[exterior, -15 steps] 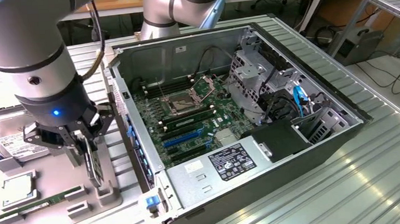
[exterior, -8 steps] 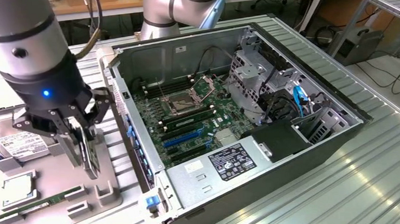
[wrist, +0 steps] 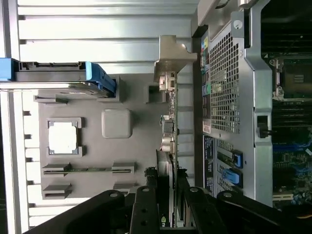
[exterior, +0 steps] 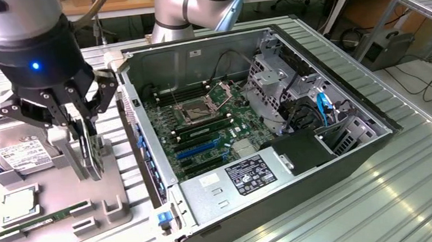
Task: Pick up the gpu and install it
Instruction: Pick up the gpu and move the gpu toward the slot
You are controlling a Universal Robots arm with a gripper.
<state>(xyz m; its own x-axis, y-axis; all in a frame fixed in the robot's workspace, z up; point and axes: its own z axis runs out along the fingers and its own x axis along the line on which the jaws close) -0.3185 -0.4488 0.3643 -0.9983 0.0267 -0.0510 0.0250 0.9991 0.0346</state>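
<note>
Exterior view, hand: my hand (exterior: 86, 137) hangs over the grey tray (exterior: 122, 180) at the exterior view's left, directly above and around the top edge of the gpu (exterior: 96, 162).
Hand state: I straddle the card, with part of the hand on each face. I have closed on it.
Card position: the gpu hangs upright in my grip above the tray's slotted holder. It is lifted out and not in the machine.
Card end: in the wrist view the card is seen edge-on, and its silver bracket (wrist: 171, 56) is at the end away from my hand.
Tray contents: a hard drive (exterior: 19, 152) at the exterior view's left edge, a processor (exterior: 18, 203) in a square pocket, and a green RAM stick (exterior: 46, 217) standing on its long edge in its clips. All three are apart from the gpu.
Machine: the computer case (exterior: 196, 52) lies on its side with the panel off, just beside the tray at the exterior view's right. The gpu's holder is on the tray side nearest it.
Board: the motherboard (exterior: 201, 127) is exposed, and its blue slots (exterior: 191, 150) are in plain sight.
Support: the ribbed metal desk (exterior: 386, 200) carries both tray and case.
Arm: my arm (exterior: 190, 10) rises behind the case.
</note>
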